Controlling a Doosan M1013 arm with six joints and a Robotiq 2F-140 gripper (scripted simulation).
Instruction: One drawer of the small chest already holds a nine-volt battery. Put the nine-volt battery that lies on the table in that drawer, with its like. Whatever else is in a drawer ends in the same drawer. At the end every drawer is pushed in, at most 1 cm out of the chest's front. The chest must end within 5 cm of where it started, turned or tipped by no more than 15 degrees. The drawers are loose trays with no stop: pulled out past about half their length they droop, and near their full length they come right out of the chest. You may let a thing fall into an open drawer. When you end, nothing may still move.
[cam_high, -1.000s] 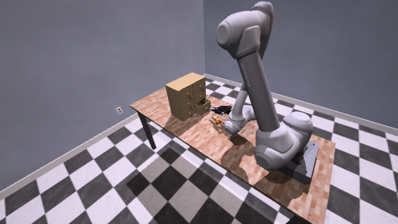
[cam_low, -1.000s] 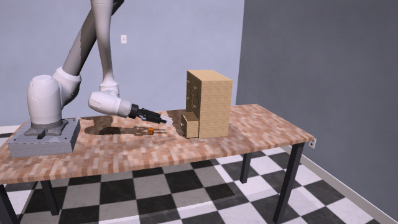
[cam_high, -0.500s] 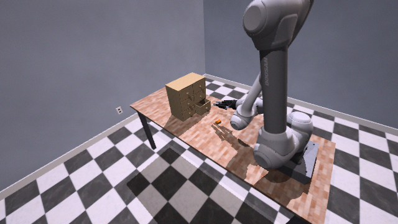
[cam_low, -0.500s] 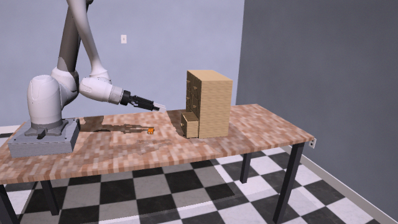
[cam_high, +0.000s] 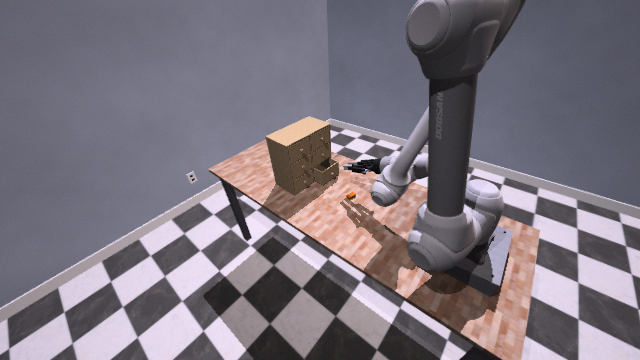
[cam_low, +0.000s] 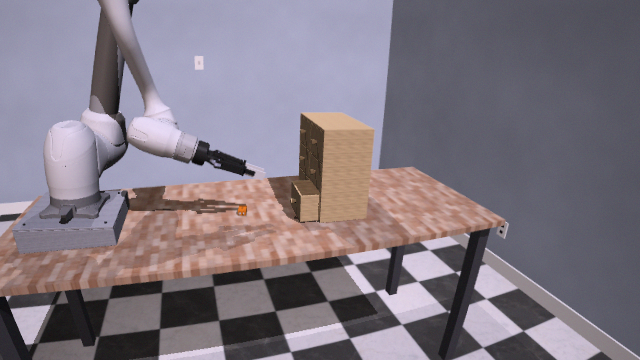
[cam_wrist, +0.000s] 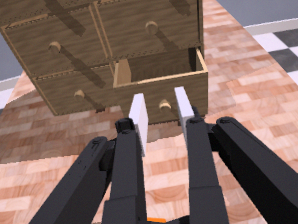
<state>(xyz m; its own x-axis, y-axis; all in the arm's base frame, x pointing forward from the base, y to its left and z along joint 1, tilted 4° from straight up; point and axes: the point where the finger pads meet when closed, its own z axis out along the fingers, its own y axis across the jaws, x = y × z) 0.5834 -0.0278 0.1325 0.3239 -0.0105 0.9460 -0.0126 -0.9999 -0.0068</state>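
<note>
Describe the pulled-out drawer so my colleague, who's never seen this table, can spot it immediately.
On the wooden table stands a tan chest of drawers. Facing its front, find the bottom row and take the right-hand drawer. It alone juts out, its open top showing, while the other drawers sit closed.

The brand name "DOOSAN" (cam_high: 439, 115) can be read in the top view, in pale grey capitals on the dark grey tubular arm link (cam_high: 452, 150) (cam_low: 104, 70). The word runs lengthwise along the link, its D lowest and its N highest. That link rises over the table (cam_high: 325, 225) (cam_low: 350, 235), nearer the short edge by the robot's base than the opposite short edge.
</note>
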